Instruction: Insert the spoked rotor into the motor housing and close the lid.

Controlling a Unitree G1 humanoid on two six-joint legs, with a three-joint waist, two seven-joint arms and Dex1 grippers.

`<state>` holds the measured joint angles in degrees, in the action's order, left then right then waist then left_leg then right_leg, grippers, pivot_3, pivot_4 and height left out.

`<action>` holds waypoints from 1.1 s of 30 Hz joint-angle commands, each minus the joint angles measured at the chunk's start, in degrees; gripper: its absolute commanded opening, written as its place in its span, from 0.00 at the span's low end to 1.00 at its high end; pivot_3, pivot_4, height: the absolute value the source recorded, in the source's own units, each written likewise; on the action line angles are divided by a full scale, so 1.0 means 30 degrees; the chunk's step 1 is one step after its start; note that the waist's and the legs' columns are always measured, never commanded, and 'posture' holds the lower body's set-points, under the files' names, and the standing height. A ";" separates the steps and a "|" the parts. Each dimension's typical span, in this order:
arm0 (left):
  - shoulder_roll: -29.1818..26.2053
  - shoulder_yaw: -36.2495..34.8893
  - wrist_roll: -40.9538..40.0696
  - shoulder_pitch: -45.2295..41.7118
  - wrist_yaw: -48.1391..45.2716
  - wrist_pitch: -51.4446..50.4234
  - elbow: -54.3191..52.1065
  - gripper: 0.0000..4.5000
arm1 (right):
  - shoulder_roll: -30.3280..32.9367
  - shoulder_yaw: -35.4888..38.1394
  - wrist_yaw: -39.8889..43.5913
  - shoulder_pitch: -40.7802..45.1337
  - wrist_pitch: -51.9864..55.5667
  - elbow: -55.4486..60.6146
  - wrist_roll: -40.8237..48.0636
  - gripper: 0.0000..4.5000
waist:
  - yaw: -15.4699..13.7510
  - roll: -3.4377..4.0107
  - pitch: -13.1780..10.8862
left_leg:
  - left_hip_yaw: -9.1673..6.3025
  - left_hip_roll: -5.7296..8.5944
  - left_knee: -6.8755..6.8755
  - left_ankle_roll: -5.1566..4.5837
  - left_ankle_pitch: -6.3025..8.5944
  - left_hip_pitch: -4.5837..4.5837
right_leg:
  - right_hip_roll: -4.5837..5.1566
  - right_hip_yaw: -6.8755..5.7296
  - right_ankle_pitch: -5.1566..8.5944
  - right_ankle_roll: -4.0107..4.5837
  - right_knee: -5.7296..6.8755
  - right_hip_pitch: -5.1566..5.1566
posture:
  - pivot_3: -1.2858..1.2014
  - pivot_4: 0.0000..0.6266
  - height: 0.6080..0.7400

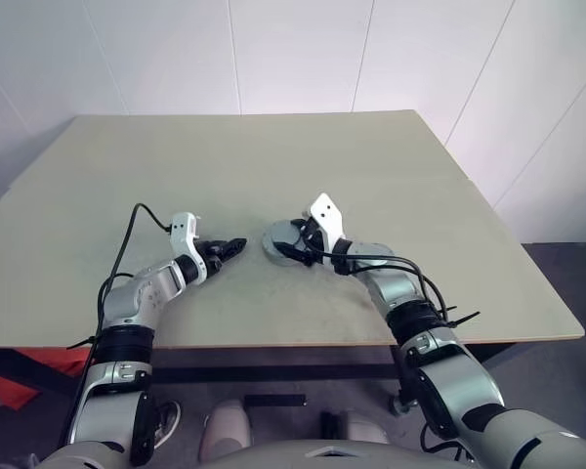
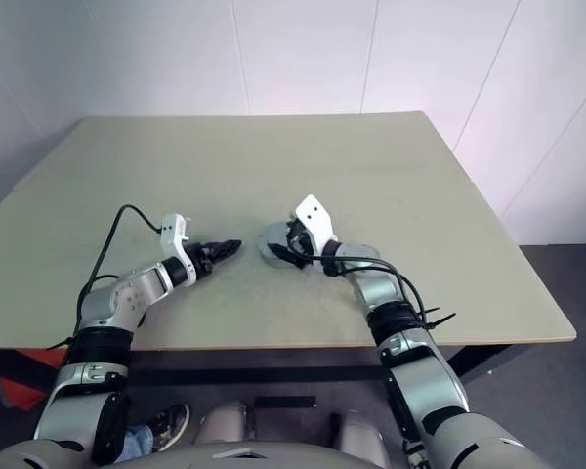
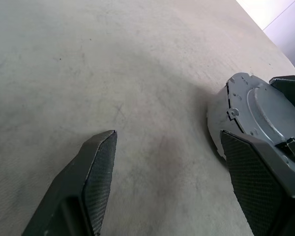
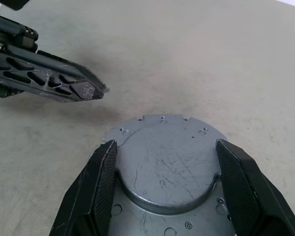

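The lid (image 4: 164, 169) sits grey and plain-faced on top of a round grey body on the table (image 1: 273, 166), its raised middle scratched, small holes and notches round its flat rim. In the head views this round piece (image 1: 278, 240) lies near the middle of the tabletop, a little toward the front edge. I take it for the motor housing with the lid on it, though I can see no windings and no spoked rotor — the grey disc covers whatever is below.

My right gripper (image 4: 164, 182) is at the lid, its two black fingers spread wide, one to each side of the raised middle. The fingers (image 4: 101, 189) lie over the lid's rim; whether their pads press the metal or hover just above it, and whether they clamp the raised middle, I cannot tell.

My left gripper (image 3: 169, 177) hangs low over bare table just beside the lid, on my left of it, its fingers also well apart and holding nothing. From my left wrist view the lid (image 3: 263, 110) shows close by one finger (image 3: 250, 169), apart from it. From the right wrist view, the left gripper's tips (image 4: 86, 91) point toward the lid — near, not touching.
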<state>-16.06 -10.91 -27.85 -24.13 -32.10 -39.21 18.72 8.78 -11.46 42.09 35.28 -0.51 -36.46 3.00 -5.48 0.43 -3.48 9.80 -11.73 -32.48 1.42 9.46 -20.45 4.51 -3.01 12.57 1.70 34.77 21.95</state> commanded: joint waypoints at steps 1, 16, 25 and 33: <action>-0.0239 -0.0077 0.0006 -0.0309 -0.0115 0.0125 -0.0226 0.79 | 0.0596 -0.0259 0.0231 -0.0484 0.1007 -0.0367 -0.0593 0.68 | -0.0001 0.0002 0.0003 | 0.0001 0.0000 0.0006 0.0000 0.0000 0.0000 | 0.0000 0.0000 0.0000 0.0001 0.0001 0.0000 | 0.52 0.00 1.00; 0.1314 -0.1594 -0.2990 -0.1349 0.0185 -0.1905 -0.1779 0.75 | 0.1344 -0.0683 0.0506 -0.1158 0.1100 -0.0037 -0.0966 0.68 | -0.0112 -0.0006 0.0013 | 0.0027 0.0058 0.0026 -0.0016 0.0009 -0.0057 | 0.0055 0.0000 0.0007 -0.0002 -0.0023 -0.0002 | 0.52 0.00 1.00; 0.2147 -0.1765 -0.4356 -0.2825 0.0469 -0.3615 -0.0671 0.20 | 0.1315 -0.0757 0.0246 -0.1033 0.1045 -0.0110 -0.1058 0.68 | -0.0081 -0.0007 0.0017 | 0.0023 0.0057 0.0033 -0.0017 0.0010 -0.0054 | 0.0052 -0.0002 0.0013 -0.0013 -0.0030 0.0000 | 0.52 0.00 1.00; 0.2604 -0.0602 -0.3888 -0.2630 0.1059 -0.5444 0.0201 0.20 | 0.1296 -0.0728 0.0000 -0.1099 0.1148 0.0141 -0.1051 0.68 | -0.0080 -0.0010 0.0015 | 0.0020 0.0055 0.0043 -0.0017 0.0010 -0.0057 | 0.0051 -0.0002 0.0018 -0.0021 -0.0032 0.0007 | 0.52 0.00 1.00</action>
<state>-8.24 -13.38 -39.68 -31.39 -29.16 -54.42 19.93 10.80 -12.64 43.22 33.83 0.40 -33.03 2.98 -5.72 0.40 -3.44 9.86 -11.57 -32.35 1.36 9.49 -20.62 4.66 -3.02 12.62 1.64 34.68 21.97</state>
